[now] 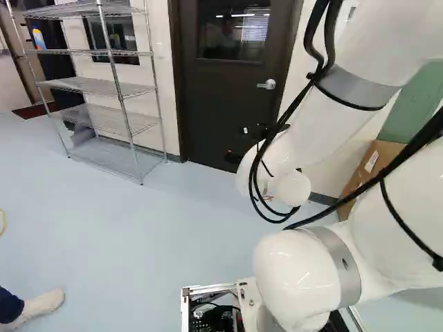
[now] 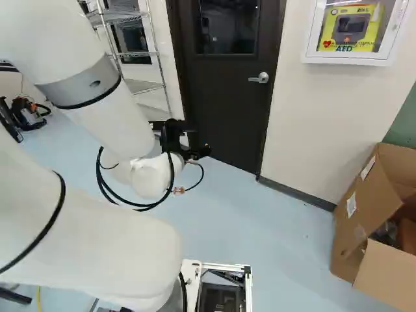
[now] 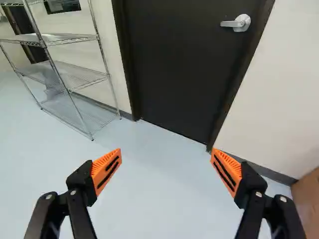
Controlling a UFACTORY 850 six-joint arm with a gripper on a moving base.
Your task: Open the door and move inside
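Pale floor (image 1: pixel 138 242) runs up to a wire rack (image 3: pixel 67 72), and the dark door (image 3: pixel 174 64) stands just beside that rack, shut in its frame. By the look of it, the job's barely begun: the white arm (image 1: pixel 322 128) is well short of the lever handle (image 3: pixel 242 23), so reaching it, turning it, swinging the door and rolling through are all left. Its orange-padded fingers (image 3: pixel 107 169) are spread wide, with nothing between them. Door's long axis is upright, its face towards the robot; the lever lies roughly level, its free end pointing rackward.
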